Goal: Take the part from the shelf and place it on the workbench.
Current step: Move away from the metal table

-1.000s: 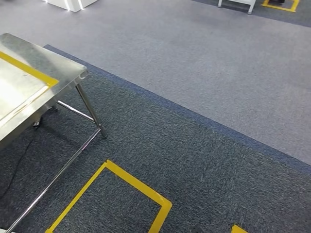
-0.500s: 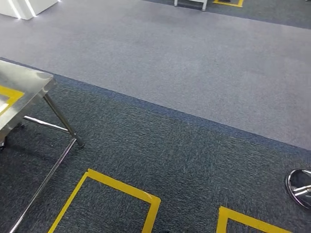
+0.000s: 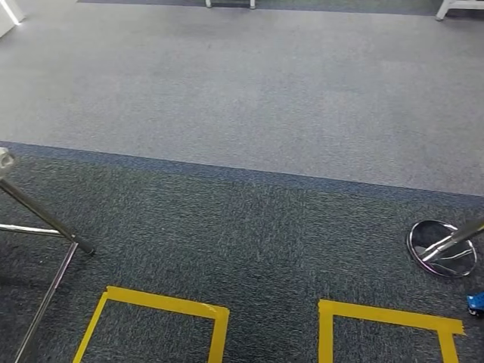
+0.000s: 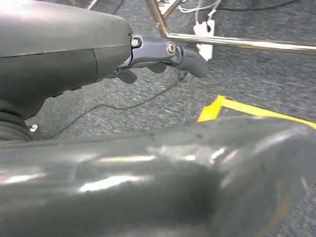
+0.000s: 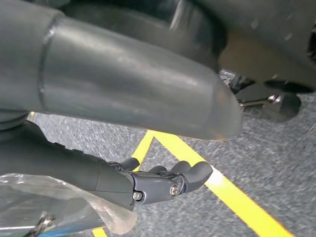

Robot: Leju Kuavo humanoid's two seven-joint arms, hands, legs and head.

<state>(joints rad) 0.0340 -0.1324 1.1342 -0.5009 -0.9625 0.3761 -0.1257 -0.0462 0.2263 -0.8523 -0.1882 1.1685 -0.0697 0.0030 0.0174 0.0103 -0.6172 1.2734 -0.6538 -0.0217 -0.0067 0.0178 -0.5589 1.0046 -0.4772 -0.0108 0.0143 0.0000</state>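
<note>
My right hand point(image 5: 164, 182) hangs over the carpet with its dark fingers curled. Clear plastic, crumpled with a bit of blue showing, lies beside the wrist, and those fingers hold nothing. My left hand point(image 4: 164, 52) hangs with its fingers loosely apart and nothing in them. Of the steel workbench, one slanted leg point(image 3: 42, 221) shows at the left edge of the head view.
Two yellow tape squares point(image 3: 165, 304) point(image 3: 388, 318) mark the dark carpet in front. A round chrome base point(image 3: 442, 248) with a slanted pole stands at the right, a small blue object point(image 3: 476, 302) beside it. Near my left hand run a chrome bar point(image 4: 242, 43) and a white plug point(image 4: 203, 32).
The camera has turned to the right: the steel workbench has slid out past the left edge, and the chrome base and a second tape square have come in at the right.
</note>
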